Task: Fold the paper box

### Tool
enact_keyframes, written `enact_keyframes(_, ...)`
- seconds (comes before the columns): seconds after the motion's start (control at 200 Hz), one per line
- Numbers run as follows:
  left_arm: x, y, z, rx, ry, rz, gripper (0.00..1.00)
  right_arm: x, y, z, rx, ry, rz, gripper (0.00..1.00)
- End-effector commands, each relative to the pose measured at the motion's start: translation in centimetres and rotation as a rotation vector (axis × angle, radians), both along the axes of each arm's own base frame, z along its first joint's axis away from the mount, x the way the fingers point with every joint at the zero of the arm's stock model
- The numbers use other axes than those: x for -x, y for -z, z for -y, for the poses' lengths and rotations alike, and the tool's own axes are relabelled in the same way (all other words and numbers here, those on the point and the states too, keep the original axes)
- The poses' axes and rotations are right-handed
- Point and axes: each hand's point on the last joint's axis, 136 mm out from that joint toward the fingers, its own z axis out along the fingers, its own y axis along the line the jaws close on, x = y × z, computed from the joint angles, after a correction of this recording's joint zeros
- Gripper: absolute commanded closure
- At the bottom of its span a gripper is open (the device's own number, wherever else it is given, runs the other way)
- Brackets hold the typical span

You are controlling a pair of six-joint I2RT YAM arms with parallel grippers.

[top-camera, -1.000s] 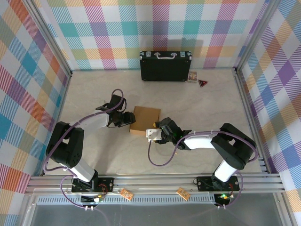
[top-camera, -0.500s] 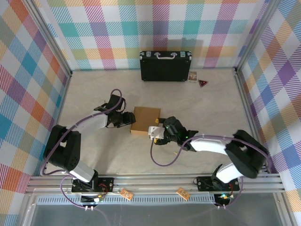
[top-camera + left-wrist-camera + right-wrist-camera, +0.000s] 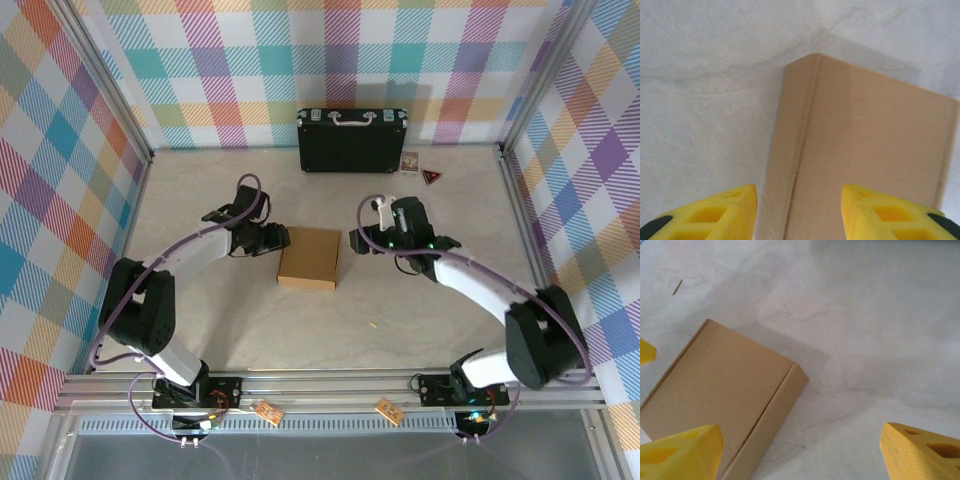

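Box [image 3: 310, 257]: brown cardboard, folded into a shallow closed square. It lies flat on the counter [image 3: 200, 190] near the middle, between the two arms, turned slightly off square. From the left wrist, the box [image 3: 860, 160] shows its plain top and one side wall meeting at a crisp fold. From the right wrist, the box [image 3: 720, 400] shows the top panel, a narrow side wall and a seam along the lid edge.

Left gripper [image 3: 278, 238]: just beside the box's far left corner, pointed toward it. Jaws parted, grasping nothing. In its own camera the left gripper [image 3: 799, 215] has its yellow fingertips [image 3: 715, 215] either side of the box's near edge; whether they touch the cardboard I cannot tell.

Right gripper [image 3: 358, 242]: to the right of the box, near its far right corner, clear of it. In its own camera the right gripper [image 3: 802, 452] is spread wide and released, with bare counter and one corner of the box below it.

Further out: a black case [image 3: 350, 140] with a silver handle stands against the back wall. A small card [image 3: 408, 162] and a dark triangle [image 3: 430, 177] lie just to its right. Plaid walls [image 3: 60, 150] surround the counter.
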Motion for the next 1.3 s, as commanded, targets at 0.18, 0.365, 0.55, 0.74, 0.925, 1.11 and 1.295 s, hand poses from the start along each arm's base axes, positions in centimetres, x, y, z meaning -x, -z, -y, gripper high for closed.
enact_keyframes(0.18,0.6,2.4,0.2,0.016,0.000,-0.049,0.58,1.5,4.6,-4.0,-0.136,-0.019,-0.367,0.21)
enact_keyframes(0.365,1.0,3.1,1.2,0.078,0.021,-0.071,0.64,1.3,6.4,-5.9,-0.178,-0.065,-0.471,0.29)
enact_keyframes(0.55,0.6,3.2,3.8,0.204,0.051,-0.079,0.68,0.1,7.0,-6.9,-0.186,-0.077,-0.491,0.37)
enact_keyframes(0.74,-1.3,3.7,7.2,0.267,0.087,-0.097,0.70,-2.4,6.8,-6.2,-0.152,-0.039,-0.487,0.41)
enact_keyframes(0.925,-3.4,4.5,10.3,0.338,0.084,-0.084,0.70,-5.4,6.9,-1.7,-0.140,0.086,-0.477,0.41)
enact_keyframes(1.11,-4.5,5.2,14.4,0.381,0.127,-0.077,0.70,-6.7,7.1,3.6,-0.158,0.200,-0.484,0.40)
enact_keyframes(1.295,-4.7,5.4,14.8,0.350,0.118,-0.042,0.63,-6.7,5.9,7.1,-0.097,0.263,-0.425,0.28)
